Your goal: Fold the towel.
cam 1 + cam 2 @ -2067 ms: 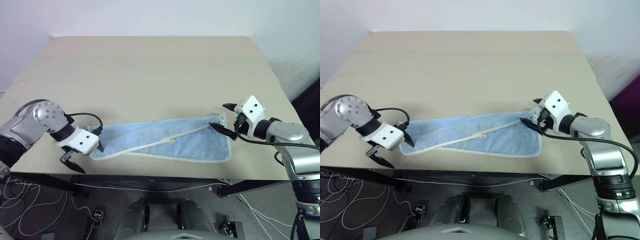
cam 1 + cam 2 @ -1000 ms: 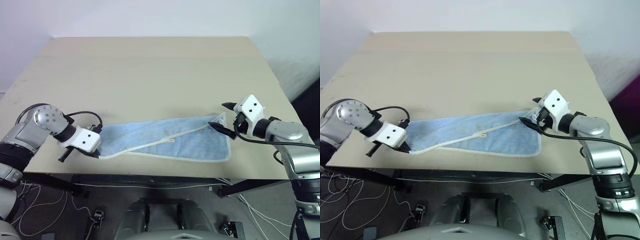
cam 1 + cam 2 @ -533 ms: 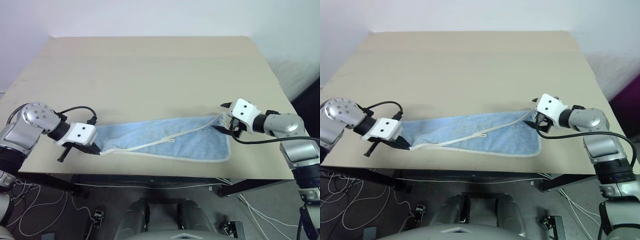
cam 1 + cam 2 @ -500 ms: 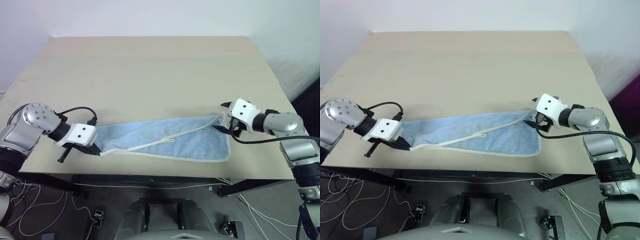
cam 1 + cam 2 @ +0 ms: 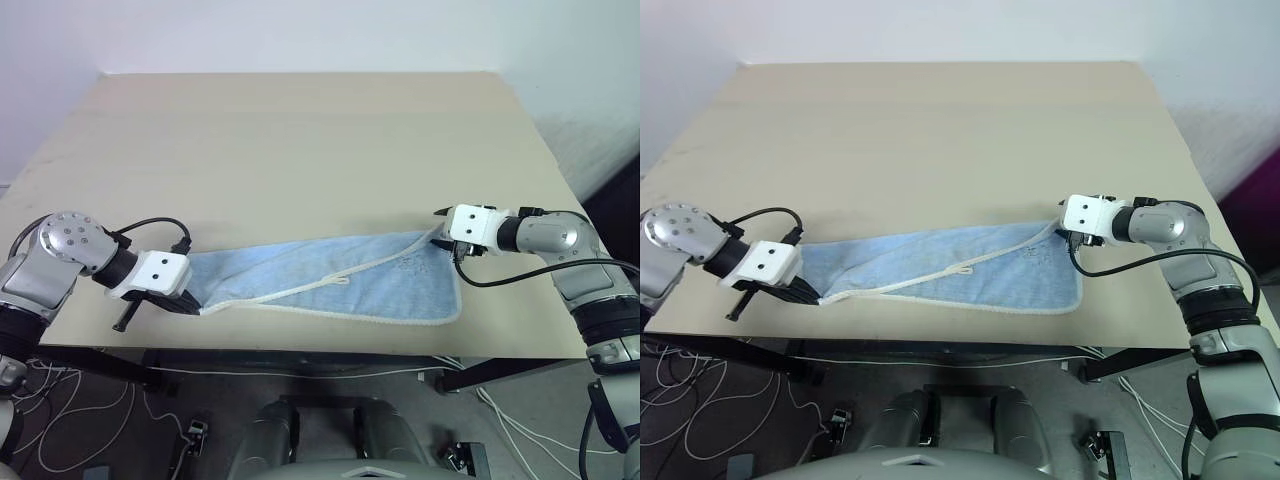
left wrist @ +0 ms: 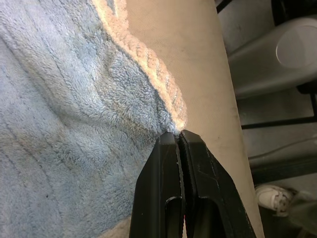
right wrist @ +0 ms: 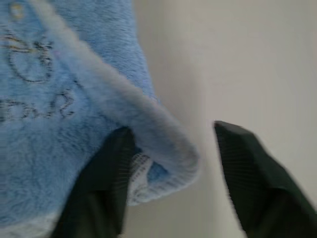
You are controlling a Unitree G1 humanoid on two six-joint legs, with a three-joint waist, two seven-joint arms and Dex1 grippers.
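The towel (image 5: 330,280) lies stretched across the near part of the table (image 5: 300,140), close to its front edge. The left gripper (image 5: 190,303) is at the towel's left end, the right gripper (image 5: 442,228) at its far right corner. Cables (image 5: 60,440) lie on the floor below.

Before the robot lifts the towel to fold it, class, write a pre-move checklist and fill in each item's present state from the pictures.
1. Left gripper shut on the towel: ok; its fingers pinch the corner by the white edging.
2. Right gripper closed on the other end: not ok; its fingers stand apart on either side of the corner fold.
3. Towel corner between the right fingers: ok; one finger is over the towel, the other is over bare table.
4. Towel lying flat on the table: not ok; it lies as a narrow band with one long edge turned over on top.
5. Grip firm enough to lift: cannot tell.
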